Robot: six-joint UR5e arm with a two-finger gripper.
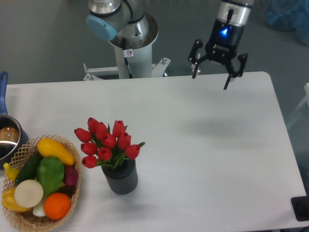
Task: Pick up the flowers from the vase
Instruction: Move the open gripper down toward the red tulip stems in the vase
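The white surface point(203, 145) carried the basket, the pot and the vase. The arm's grey base column point(130, 43) stood beyond its far edge. A wicker basket point(72, 193) of vegetables sat at the near left corner, just left of the vase and apart from it. A metal pot point(8, 140) with a blue handle lay at the left edge, behind the basket. The claw point(211, 77) hung above the far edge, fingers spread and empty, well apart from the flowers. The flowers point(107, 142), red tulips, stood in the vase with stems upright, heads fanning up and leftward. The vase point(120, 180), dark grey and ribbed, stood upright near the front left.
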